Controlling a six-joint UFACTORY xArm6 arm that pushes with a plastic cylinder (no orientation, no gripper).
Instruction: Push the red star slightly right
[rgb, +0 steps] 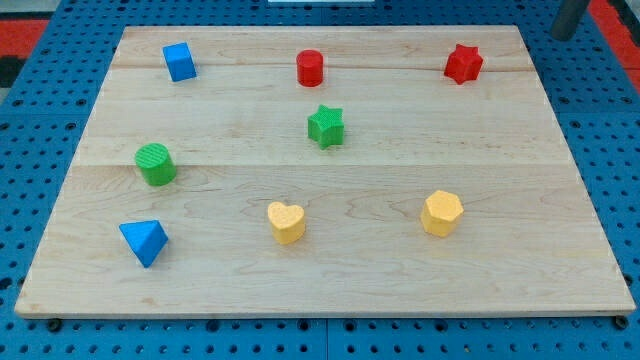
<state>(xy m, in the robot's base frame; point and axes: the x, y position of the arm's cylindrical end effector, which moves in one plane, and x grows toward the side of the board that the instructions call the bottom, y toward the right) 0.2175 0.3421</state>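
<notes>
Seemingly, the approach is only starting: the rod (568, 17) is hanging beyond the board's (320, 285) top right corner, its tip in view.

The red star (463, 63), ridged plastic, is sitting near that corner, untouched; whether the rod is touching anything cannot be told. Next, the tip is needing to reach the star's left side, then nudge gently rightward across the smooth pale wood.

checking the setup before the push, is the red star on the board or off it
On the board. The red star sits flat on the wooden board near its top right corner, inside the edge. My tip is visible.
</notes>
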